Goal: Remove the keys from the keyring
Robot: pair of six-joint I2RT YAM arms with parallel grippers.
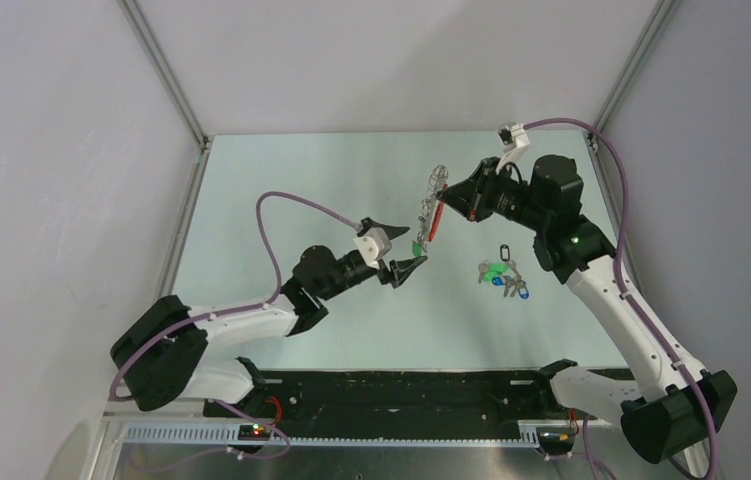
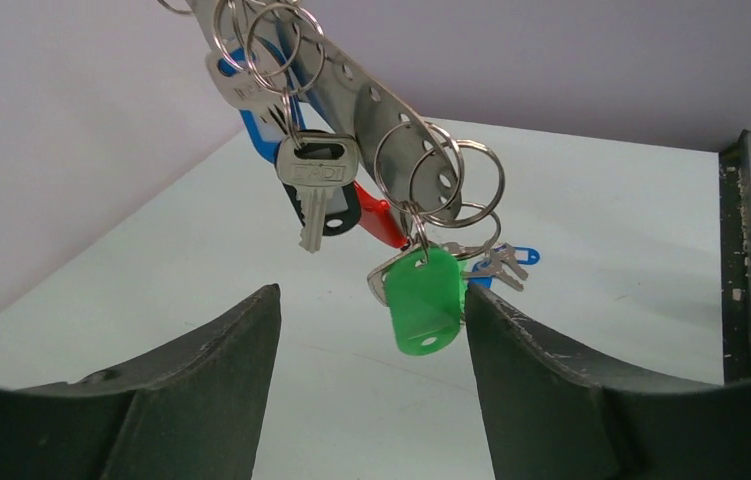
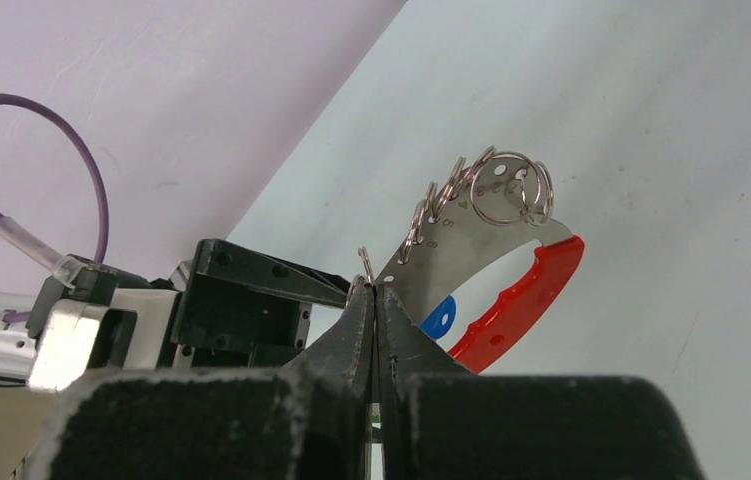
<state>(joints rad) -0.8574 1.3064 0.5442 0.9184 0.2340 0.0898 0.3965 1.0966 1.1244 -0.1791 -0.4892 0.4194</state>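
Up in the air over the pale table [image 1: 331,190], our right claw [image 1: 448,204] is clamped tight on the keyring [image 1: 433,216]. In the right wrist view its two fingers meet with no gap around the thin edge of the ring's perforated metal strip [image 3: 456,250], and the red band [image 3: 523,292] curves away beyond the fingertips. Small silver rings [image 3: 507,188] are threaded through the strip's holes. The keyring hangs clear of the table, tilted, between the two arms. Our left claw [image 1: 414,248] stands wide open just below the ring's low end. From the left wrist view, its two dark fingers [image 2: 201,380] stand well apart, and the green-headed key [image 2: 423,300] dangles from the strip down into the gap between them. That key hangs nearer the finger on the right of the view, with clear space on its other side. We cannot tell whether it touches that finger, and the left claw grips nothing. Higher on the strip hang a silver key with a black head [image 2: 313,185] and a blue tag [image 2: 259,122]. A second bunch [image 1: 502,274], with a black oval clip and green and blue heads, lies flat on the table near the right arm, well apart from both claws.
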